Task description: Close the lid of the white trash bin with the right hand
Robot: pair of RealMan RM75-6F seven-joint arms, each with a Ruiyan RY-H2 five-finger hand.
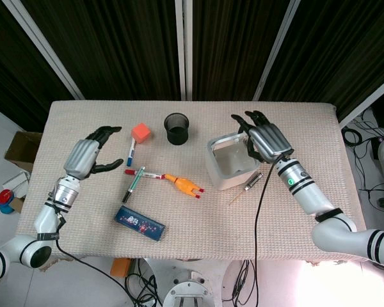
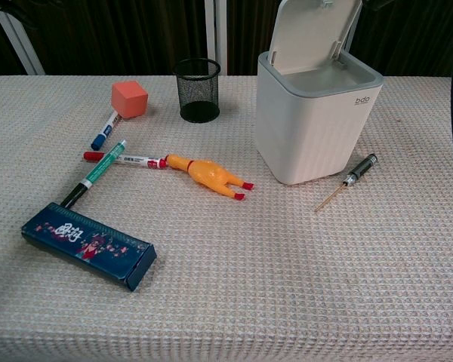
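While hidden from the chest view, right hand (image 1: pixel 267 139) over lid (image 2: pixel 311 34), fingers (image 1: pixel 251 121) spread; left hand (image 1: pixel 88 157) half-curled, empty.

The white trash bin (image 2: pixel 317 124) stands upright on the worktop (image 2: pixel 287 286), right of the middle and nearer the far edge. Its hinged lid (image 2: pixel 315 34) is open, raised at the back and tilted forward over the opening.

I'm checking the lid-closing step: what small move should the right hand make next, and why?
Probably press the lid forward and down. The chest view shows it raised and tilted over the white trash bin, whose opening is uncovered, and in the head view the right hand is at the bin's far edge, where the lid is hinged.
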